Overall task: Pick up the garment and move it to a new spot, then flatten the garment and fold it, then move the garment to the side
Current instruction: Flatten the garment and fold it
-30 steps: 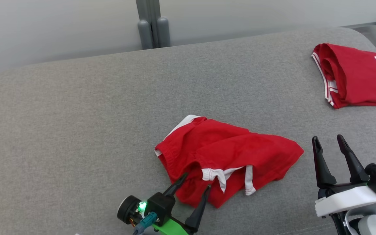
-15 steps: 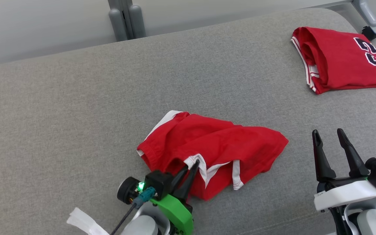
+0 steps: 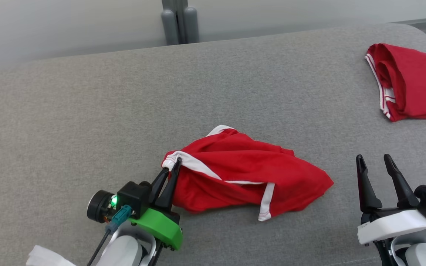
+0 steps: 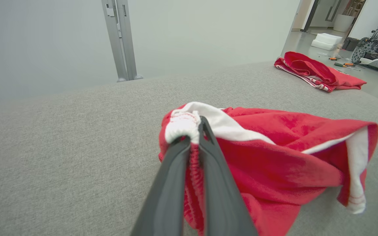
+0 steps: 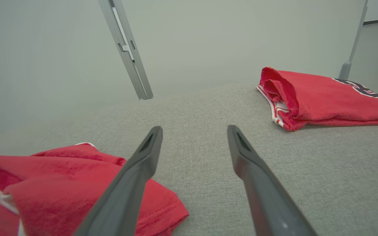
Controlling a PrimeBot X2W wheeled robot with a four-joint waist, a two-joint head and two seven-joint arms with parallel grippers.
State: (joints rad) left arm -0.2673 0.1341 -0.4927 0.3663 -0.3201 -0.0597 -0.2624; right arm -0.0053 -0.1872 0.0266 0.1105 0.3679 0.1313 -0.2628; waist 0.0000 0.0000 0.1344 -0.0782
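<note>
Grey cushion (image 3: pixel 87 111) takes up nearly all of the head view, a broad padded top with a pale wall (image 3: pixel 68 26) behind it and a grey post (image 3: pixel 179 22) standing at its far edge. Near the middle of the cushion, toward the robot's side, lies the garment (image 3: pixel 250 173), red cloth with white trim, loosely bunched and creased rather than spread. Its bulk rests on the cushion, and only its left end is raised. Well apart from it, at the far right corner, sits a folded shirt (image 3: pixel 416 85) in the same red, neat and flat, with part of a dark number showing at the picture's edge.

The left gripper (image 3: pixel 172 165) has its two dark fingers pressed together on the garment's white band (image 4: pixel 184 126) at that raised left end. In the left wrist view the band bulges over the fingertips and red cloth is pinched between them. The right gripper (image 3: pixel 372 158) stands to the right of the garment, apart from it, with its fingers spread wide and holding nothing, tips above bare cushion.

By my judgement the task is at its very start. The grasp for the first pick-up looks made, and the garment appears barely lifted. Left to do are carrying it to a new spot, spreading it flat, folding it and setting it aside, possibly near the folded shirt.
</note>
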